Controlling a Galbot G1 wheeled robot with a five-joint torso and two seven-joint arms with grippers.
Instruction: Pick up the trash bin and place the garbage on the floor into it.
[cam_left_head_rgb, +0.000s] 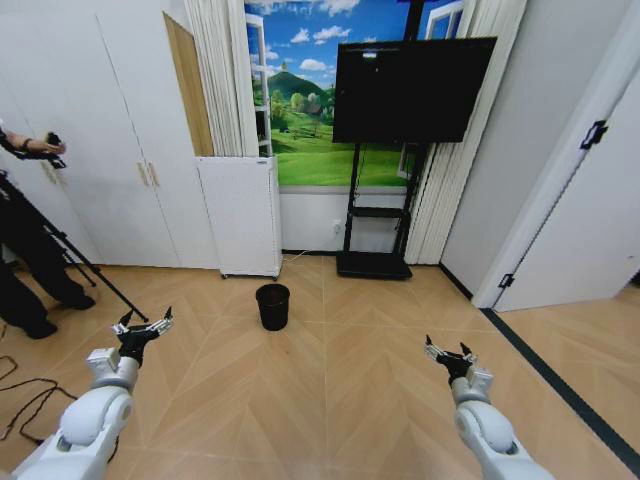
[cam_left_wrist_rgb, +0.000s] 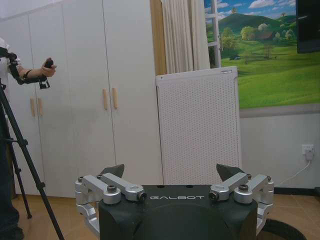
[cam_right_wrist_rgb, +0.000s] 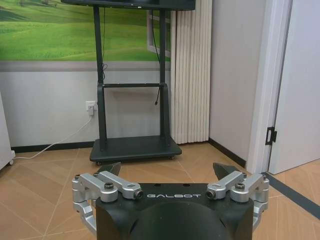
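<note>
**Bin's out in the open, both arms just hanging low**

So the trash bin (cam_left_head_rgb: 272, 306) is sitting on the wood floor near the middle of the room, well ahead of the robot and well apart from both arms. It's small, black, round, tapering a bit toward the bottom. Bare floor all the way between it and the robot, so nothing is blocking the path. A sliver of its dark rim also pokes into the corner of the left wrist view.

Just behind the bin stands a tall white appliance (cam_left_head_rgb: 241, 215) with a perforated, dotted front panel, parked against the wall beside a long pale curtain (cam_left_head_rgb: 230, 75). Next to that is a row of white cabinets (cam_left_head_rgb: 95, 130) with small wooden handles. To the bin's right, further back, a big black TV (cam_left_head_rgb: 412, 90) sits on a black metal stand (cam_left_head_rgb: 375, 262) with a flat base plate, in front of a green hills mural. A white door (cam_left_head_rgb: 585, 230) stands open on the right side.

The floor is herringbone wood planks, smooth and a bit glossy.

Left gripper (cam_left_head_rgb: 145, 325) is held low on the left, fingers spread apart, holding nothing. Right gripper (cam_left_head_rgb: 447, 352) is low on the right, same deal: fingers apart, empty. Both are black bodies with silvery metal linkages and dark fingertips.

A tripod (cam_left_head_rgb: 75, 255) stands over on the far left.
</note>
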